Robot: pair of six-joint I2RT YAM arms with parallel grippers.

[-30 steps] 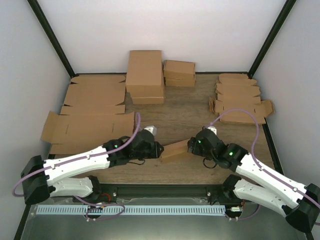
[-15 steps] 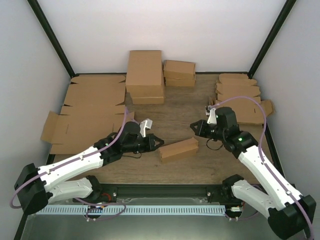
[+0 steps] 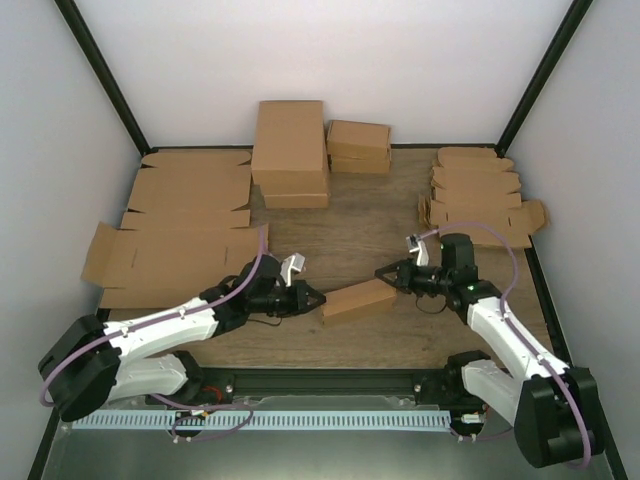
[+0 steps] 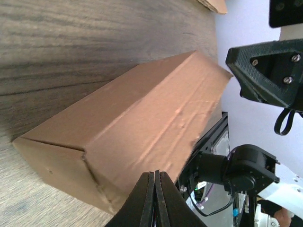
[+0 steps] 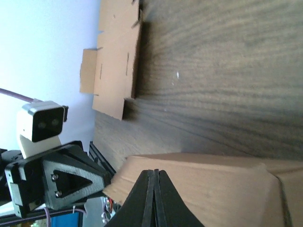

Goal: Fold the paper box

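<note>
**Cardboard folded shut, both claws empty**

Lower centre in the overhead view, our left gripper (image 3: 313, 298) is pinched closed on nothing, just beside the paper box (image 3: 358, 298). Our right gripper (image 3: 385, 273), likewise closed and empty, flanks the box's far end, probably to press or steady.

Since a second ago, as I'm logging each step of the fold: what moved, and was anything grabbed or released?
Both grippers drew back from the ends of the paper box, shut empty and came back: the left gripper and right gripper now point shut tips at its ends. The box lies closed on the table, about where it was. The cardboard stacks behind did not move.
</note>
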